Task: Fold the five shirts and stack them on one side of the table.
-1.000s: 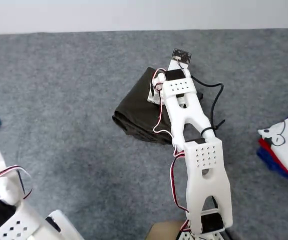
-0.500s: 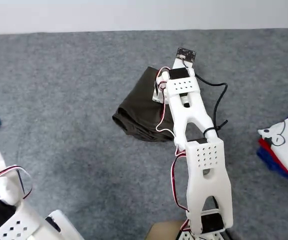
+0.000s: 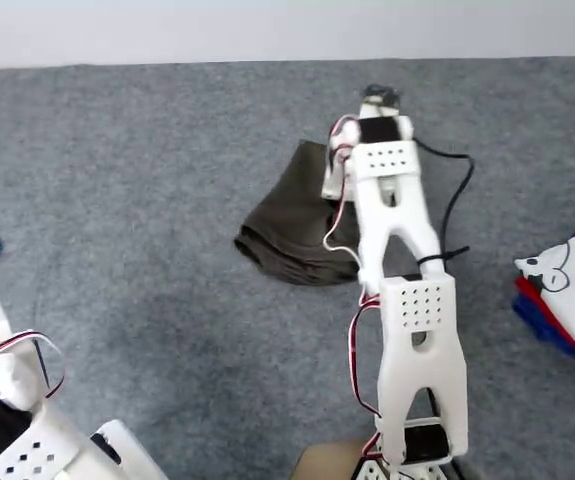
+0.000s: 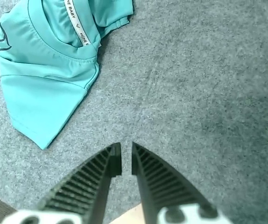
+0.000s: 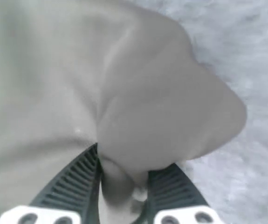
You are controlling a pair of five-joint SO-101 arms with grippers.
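The dark olive shirt (image 3: 297, 220) lay as a folded bundle near the middle of the grey table (image 3: 117, 140), a little toward the far side. The right gripper (image 5: 123, 161) was clamped on a pinch of its cloth at the bundle's far right edge. We judged the fabric light, soft and limp. It would sag and unfold if lifted by one point, so a bite through all the layers at a folded edge looked safest, with a low drag rather than a high carry. The carpet-like surface might catch the bottom layer and pull the folds open.

At the right edge of the table sat the stack (image 3: 567, 290) of finished shirts, white on top of red and blue, well apart from the bundle with open table between. The right arm (image 3: 412, 320) itself covered the bundle's right side in the high view. The left gripper (image 4: 123, 156) hovered over bare table with its fingers all but together, holding nothing. An unfolded teal shirt (image 4: 45, 70) lay near it at the left.
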